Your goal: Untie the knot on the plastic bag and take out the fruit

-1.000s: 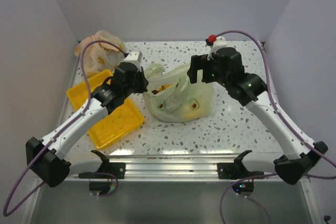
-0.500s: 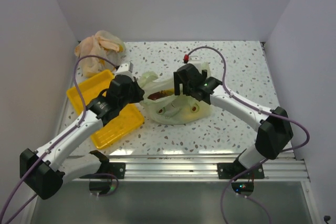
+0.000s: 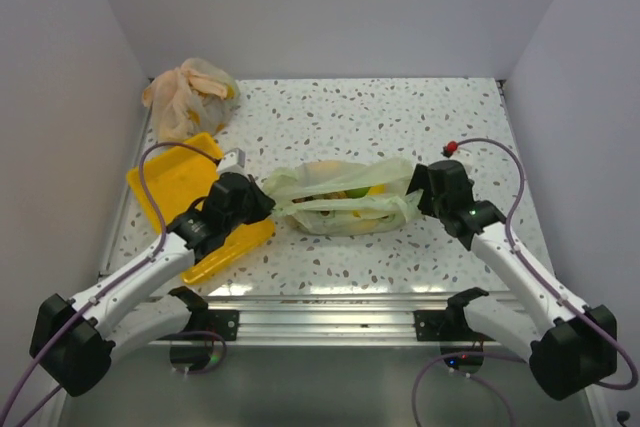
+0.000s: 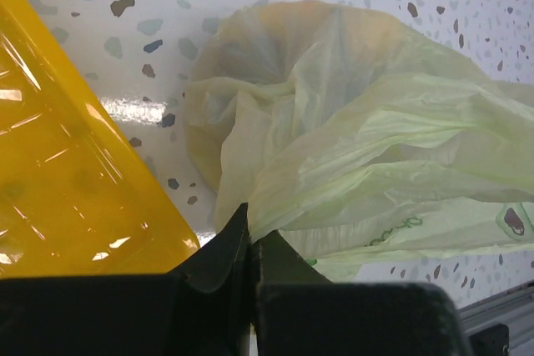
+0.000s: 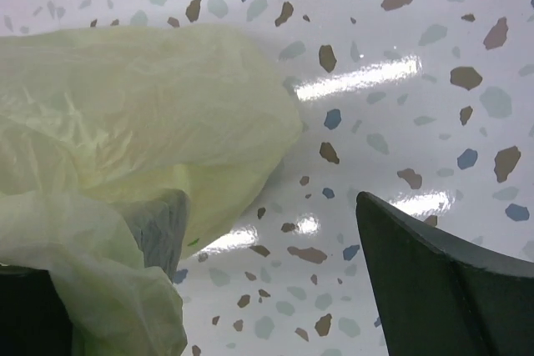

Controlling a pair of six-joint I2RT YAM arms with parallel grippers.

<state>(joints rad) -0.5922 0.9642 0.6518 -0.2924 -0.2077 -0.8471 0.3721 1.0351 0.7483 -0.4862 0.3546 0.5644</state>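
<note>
Lying at the middle of the counter [image 3: 400, 117], the plastic bag [image 3: 345, 209] is thin, limp film weighted by the fruit [image 3: 356, 191], probably best held at its bunched ends: the left end effector [image 4: 250, 227] pinches one, the right end effector [image 3: 420, 190] stands spread

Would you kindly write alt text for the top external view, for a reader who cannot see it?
A pale green plastic bag with fruit showing through lies stretched on a speckled table: the left gripper pinches its left end, the right gripper is at its right end. A yellow tray lies to its left.
</note>
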